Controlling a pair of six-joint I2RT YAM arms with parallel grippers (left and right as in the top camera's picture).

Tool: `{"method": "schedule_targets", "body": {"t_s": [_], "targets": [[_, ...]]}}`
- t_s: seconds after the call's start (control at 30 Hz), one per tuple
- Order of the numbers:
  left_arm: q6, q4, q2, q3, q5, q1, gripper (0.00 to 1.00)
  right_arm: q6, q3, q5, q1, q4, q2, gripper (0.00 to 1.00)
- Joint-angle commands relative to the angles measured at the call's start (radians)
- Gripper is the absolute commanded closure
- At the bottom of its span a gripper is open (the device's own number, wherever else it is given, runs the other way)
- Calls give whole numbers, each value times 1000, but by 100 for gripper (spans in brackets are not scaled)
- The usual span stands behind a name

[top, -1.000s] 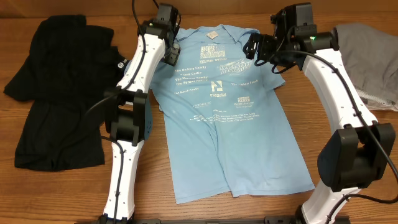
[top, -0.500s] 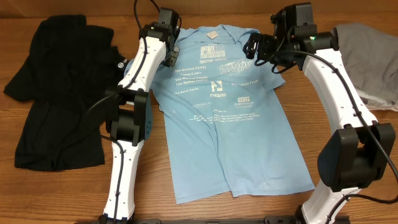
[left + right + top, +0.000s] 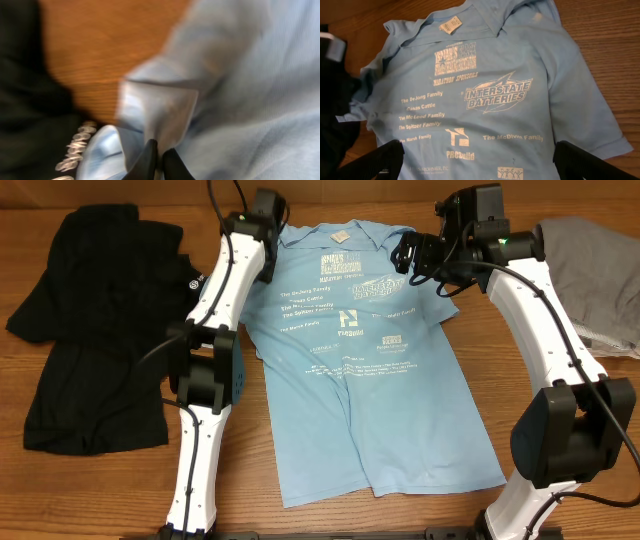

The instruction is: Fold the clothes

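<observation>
The clothes are one light blue T-shirt (image 3: 365, 370) lying flat on the wooden table, white print up and collar at the far edge. My left gripper (image 3: 268, 268) sits at the shirt's left sleeve. In the left wrist view the left gripper (image 3: 159, 156) is shut on a raised fold of that blue sleeve fabric (image 3: 160, 107). My right gripper (image 3: 422, 265) hovers over the shirt's right shoulder. It shows in the right wrist view as the right gripper (image 3: 480, 162), open wide, with the printed chest of the T-shirt (image 3: 485, 100) below it and nothing between its fingers.
A black shirt (image 3: 95, 330) with a small white logo lies spread at the left, close beside the left arm; the black shirt (image 3: 25, 100) also fills the left edge of the left wrist view. A grey garment (image 3: 590, 270) lies at the far right.
My left gripper has closed on the sleeve fabric and shifted slightly to the left. The right arm has stayed still and open.
</observation>
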Motion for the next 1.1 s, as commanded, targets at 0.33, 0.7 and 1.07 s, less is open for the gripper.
{"method": "schedule_targets", "body": {"t_s": [0.33,0.7,1.07], "targets": [[-67,-48,8,251,-116,166,96,-3,-5,-6,0,3,2,0],[-145,21,11,246,74,369,0,-4,-5,-5,0,-11,2,0],[-108,-87,10,248,257,352,0,33,-5,81,-1,-150,2,0]]}}
